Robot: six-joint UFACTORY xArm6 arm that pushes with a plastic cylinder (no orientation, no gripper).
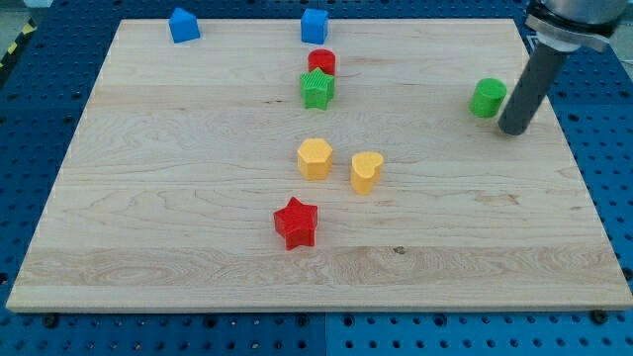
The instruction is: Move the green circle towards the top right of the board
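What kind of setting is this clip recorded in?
Most likely a robotics lab bench: a wooden board rests on a blue perforated table, small coloured blocks such as the green circle lie on the board, and my tip sits just right of that circle.

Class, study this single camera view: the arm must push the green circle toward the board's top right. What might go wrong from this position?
1. My tip sits at the view's right of the green round block, slightly lower; pushing from here would likely send it left, away from the goal.
2. The wooden board ends near the block on the right, so an overshoot might tip it off.
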